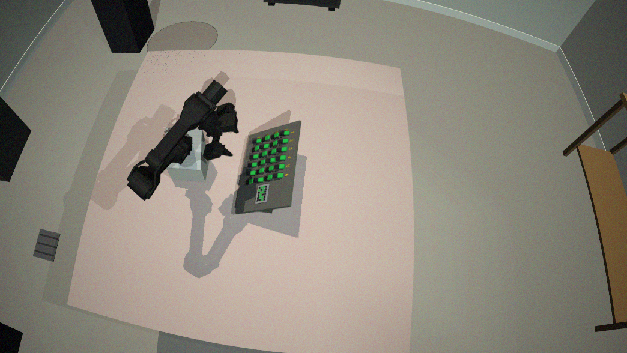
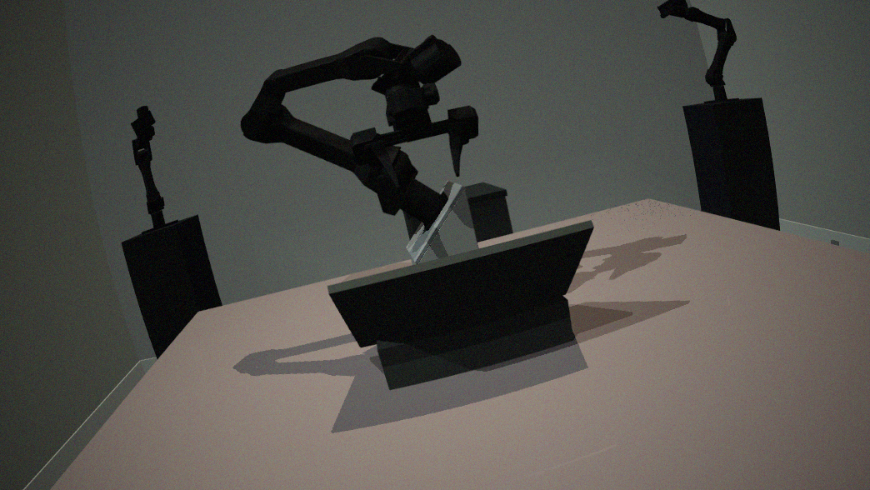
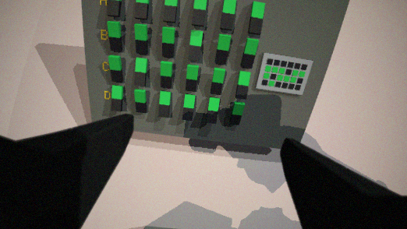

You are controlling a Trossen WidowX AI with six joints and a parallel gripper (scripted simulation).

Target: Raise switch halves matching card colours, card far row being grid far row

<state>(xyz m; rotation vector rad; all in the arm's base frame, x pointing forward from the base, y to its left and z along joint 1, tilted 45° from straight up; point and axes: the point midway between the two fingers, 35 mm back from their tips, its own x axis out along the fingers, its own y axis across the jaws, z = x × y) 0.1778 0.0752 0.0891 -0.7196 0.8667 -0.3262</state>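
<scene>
The tilted grey panel (image 1: pixel 280 196) (image 2: pixel 462 292) (image 3: pixel 316 23) carries rows A to D of green-and-dark switches. On the card (image 1: pixel 262 193) (image 3: pixel 284 74), row A is dark; B is green except its fourth square; C is dark at second and sixth; D is green only at second. Switch B4 (image 3: pixel 196 39), switch C2 (image 3: pixel 141 66) and switch C6 (image 3: pixel 243 79) look raised on the dark half. Switch D2 (image 3: pixel 140 97) looks raised on green. Switch D6 (image 3: pixel 237 110) is shadowed, its tilt unclear. Row A is partly cut off. My gripper (image 1: pixel 234 143) (image 2: pixel 426 177) (image 3: pixel 209 134) is open, clear of the panel on its arm side.
The panel stands on a pink table (image 1: pixel 351 263) (image 2: pixel 730 377). The arm's pale base block (image 1: pixel 188 173) is on the near side of the panel. Arm shadows cross the panel's lower right corner in the wrist view. Other arms on black pedestals (image 2: pixel 733 164) (image 2: pixel 170 273) stand beyond the table.
</scene>
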